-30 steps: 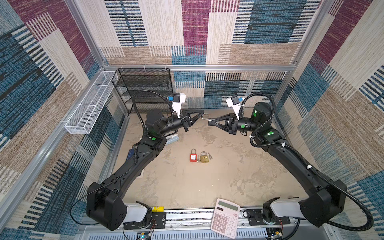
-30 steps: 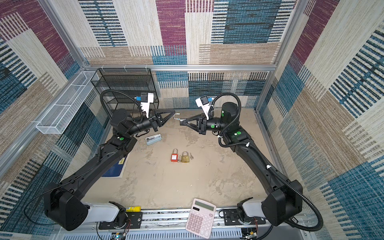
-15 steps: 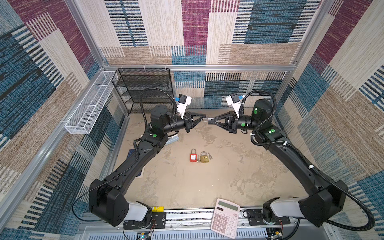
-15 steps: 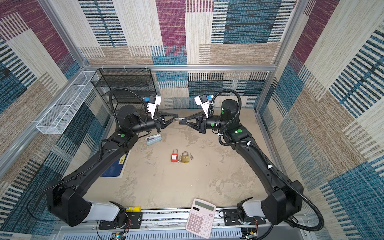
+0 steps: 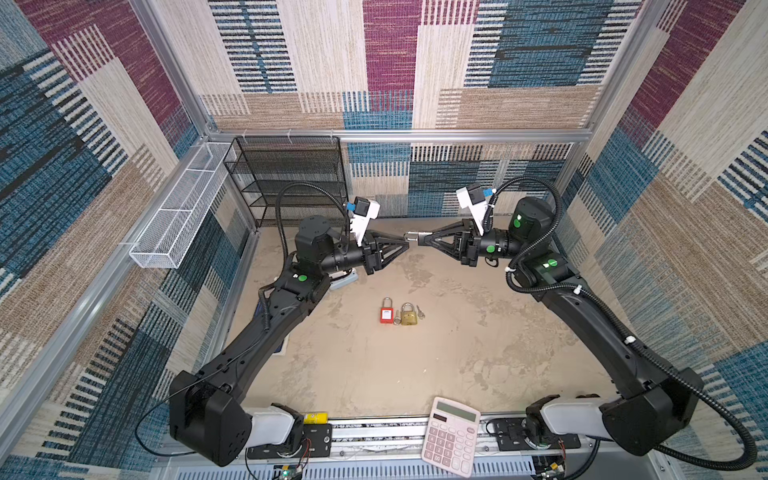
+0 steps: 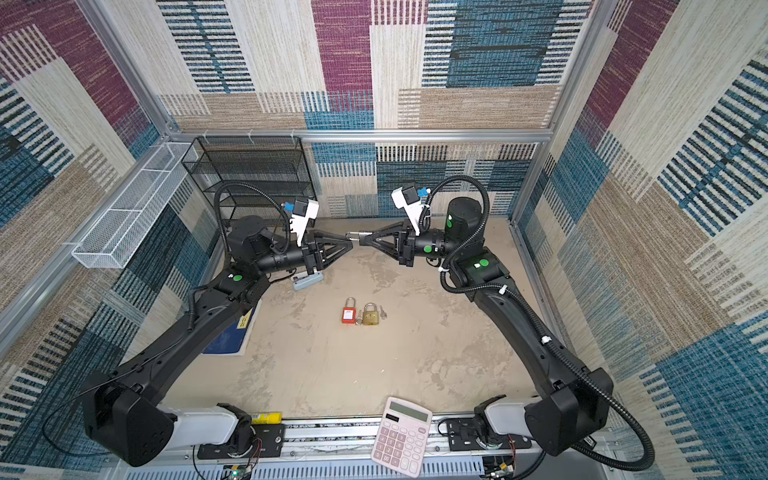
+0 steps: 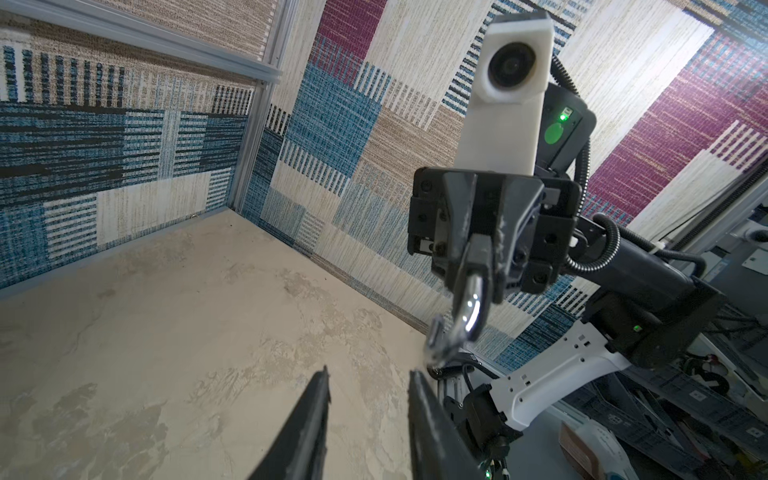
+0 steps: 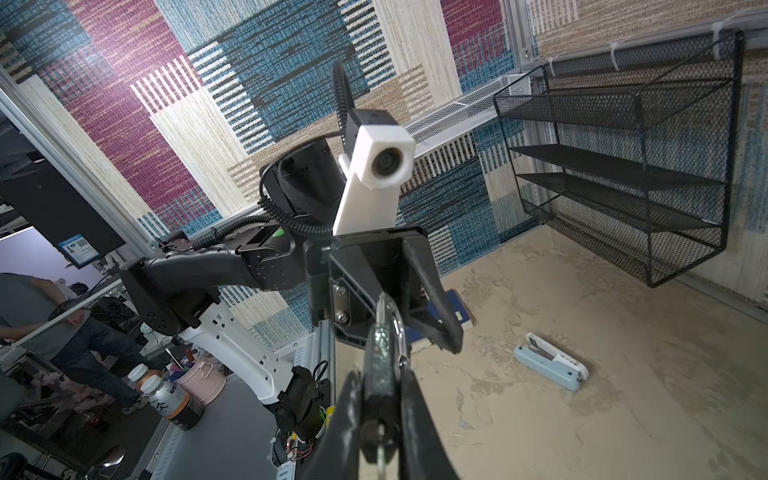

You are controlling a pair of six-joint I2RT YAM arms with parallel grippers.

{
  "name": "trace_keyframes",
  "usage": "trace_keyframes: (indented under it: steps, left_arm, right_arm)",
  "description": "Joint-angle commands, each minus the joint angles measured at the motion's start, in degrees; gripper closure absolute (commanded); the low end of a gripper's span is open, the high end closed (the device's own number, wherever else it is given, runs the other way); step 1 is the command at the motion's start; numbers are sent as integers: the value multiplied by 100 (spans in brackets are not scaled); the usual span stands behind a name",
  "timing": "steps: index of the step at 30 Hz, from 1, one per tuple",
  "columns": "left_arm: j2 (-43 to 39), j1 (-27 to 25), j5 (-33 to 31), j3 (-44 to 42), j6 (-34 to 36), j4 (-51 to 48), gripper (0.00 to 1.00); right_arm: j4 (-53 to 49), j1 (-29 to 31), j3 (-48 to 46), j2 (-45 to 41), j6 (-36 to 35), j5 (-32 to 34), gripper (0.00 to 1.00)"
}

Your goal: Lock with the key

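Note:
A dark padlock (image 8: 379,374) with a silver shackle (image 7: 469,311) is held in the air at the back of the table, and my right gripper (image 5: 420,239) is shut on its body. What looks like a key (image 8: 380,455) sticks out of its keyhole. In both top views the shackle points at my left gripper (image 5: 406,244), which faces it tip to tip. In the left wrist view that left gripper (image 7: 370,376) is open, its fingers (image 7: 316,415) a small gap apart. The shackle's end hangs just past the fingertips, not between them.
A red padlock (image 5: 386,314), a brass padlock (image 5: 409,316) and small loose keys (image 5: 420,311) lie mid-table. A pale blue stapler (image 6: 307,281) lies under the left arm. A black mesh rack (image 5: 291,178) stands at the back left. A calculator (image 5: 451,440) rests at the front edge.
My left gripper moved right up to the padlock's shackle, and its jaws, shut before, have now parted. The right gripper kept its grip and shifted slightly up and away from the left arm.

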Motion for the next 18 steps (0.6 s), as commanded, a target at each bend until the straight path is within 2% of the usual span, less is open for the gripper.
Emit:
trace_keyframes:
  steps: [1,12,18]
  left_arm:
    - [-144,83,219,-222,187,519,65]
    - [-230,105,526,-121,324,956,60]
    - [-47,103,692,-53,-291,1587,57]
  right_arm:
    - [161,-13,80,-34,24,-159,100]
    - [187,-12,132,81,149,-489,100]
    - [286,-13,73,103,200,-546,100]
